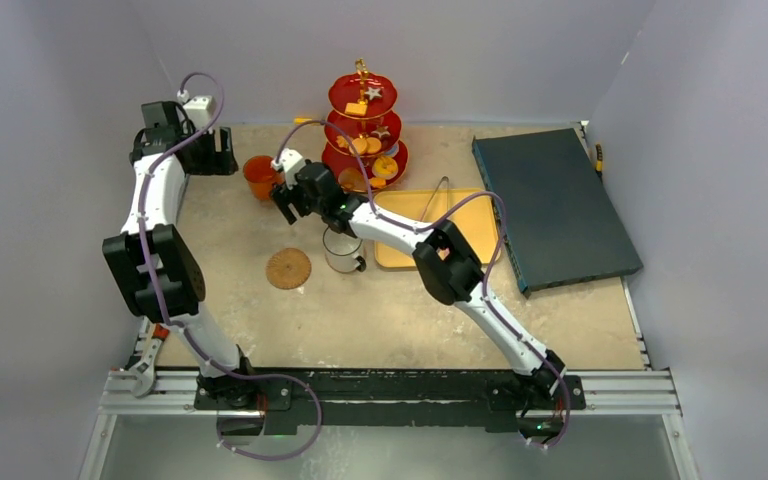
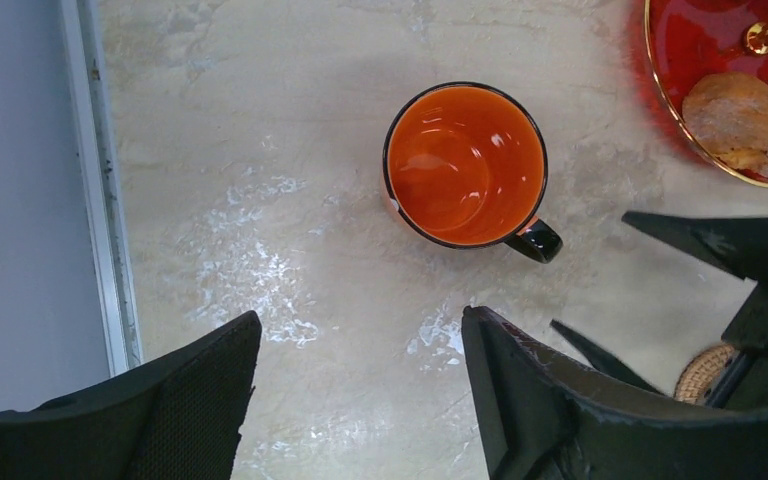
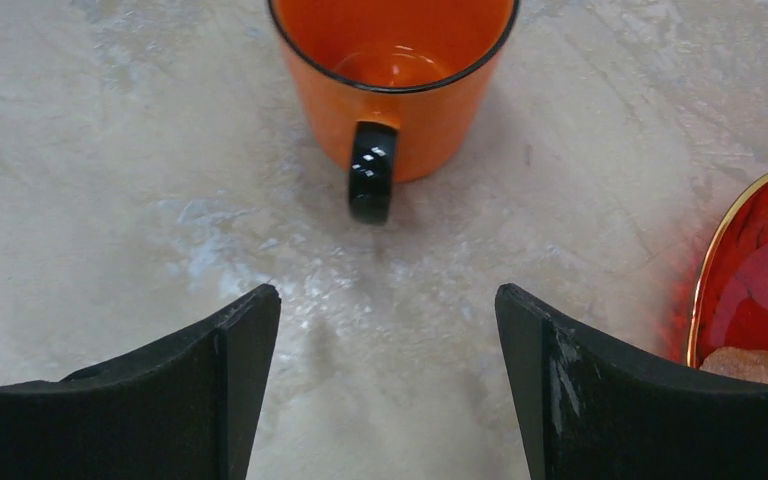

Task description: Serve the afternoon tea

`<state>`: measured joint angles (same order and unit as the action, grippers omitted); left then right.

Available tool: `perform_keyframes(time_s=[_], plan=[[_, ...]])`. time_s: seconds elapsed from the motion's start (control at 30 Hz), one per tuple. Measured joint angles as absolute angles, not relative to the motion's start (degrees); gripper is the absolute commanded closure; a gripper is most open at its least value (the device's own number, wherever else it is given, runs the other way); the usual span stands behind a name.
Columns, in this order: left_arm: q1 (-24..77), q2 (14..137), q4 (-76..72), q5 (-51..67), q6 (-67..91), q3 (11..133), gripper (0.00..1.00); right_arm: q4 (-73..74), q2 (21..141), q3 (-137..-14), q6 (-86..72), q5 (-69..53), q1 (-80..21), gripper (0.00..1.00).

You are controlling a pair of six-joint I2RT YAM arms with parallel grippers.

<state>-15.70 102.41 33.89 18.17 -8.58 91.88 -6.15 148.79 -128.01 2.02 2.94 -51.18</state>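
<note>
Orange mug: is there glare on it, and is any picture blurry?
Left wrist view: pale glare curves inside the orange mug, focus sharp. Right wrist view: small white glints on its black handle; the red stand's plate tints the table reddish beside it. Top external view: even light, faint shadows, no blur.

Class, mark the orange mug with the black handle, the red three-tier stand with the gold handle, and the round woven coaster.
Orange mug (image 2: 465, 165): left wrist view, inside floor.
Red three-tier stand (image 1: 345, 93): top external view, bare top plate.
Round woven coaster (image 1: 288, 268): top external view, its centre.
</note>
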Motion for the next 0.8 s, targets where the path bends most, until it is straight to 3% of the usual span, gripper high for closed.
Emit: perform_keyframes(time_s=[0.5, 0.67, 0.8], plan=[[-16.27, 106.41, 30.50, 21.69, -8.27, 92.01, 0.33, -20.67, 154.71, -131.13, 1.02, -1.32, -49.08, 0.44], [-16.27, 112.62, 29.65, 22.57, -7.44, 92.68, 0.34, -23.73, 157.27, -133.21, 0.27, -2.44, -49.10, 0.64], [-16.27, 115.63, 29.74, 23.16, -6.50, 93.21, 0.34, -25.26, 157.82, -133.53, -0.95, -2.68, -49.10, 0.86]])
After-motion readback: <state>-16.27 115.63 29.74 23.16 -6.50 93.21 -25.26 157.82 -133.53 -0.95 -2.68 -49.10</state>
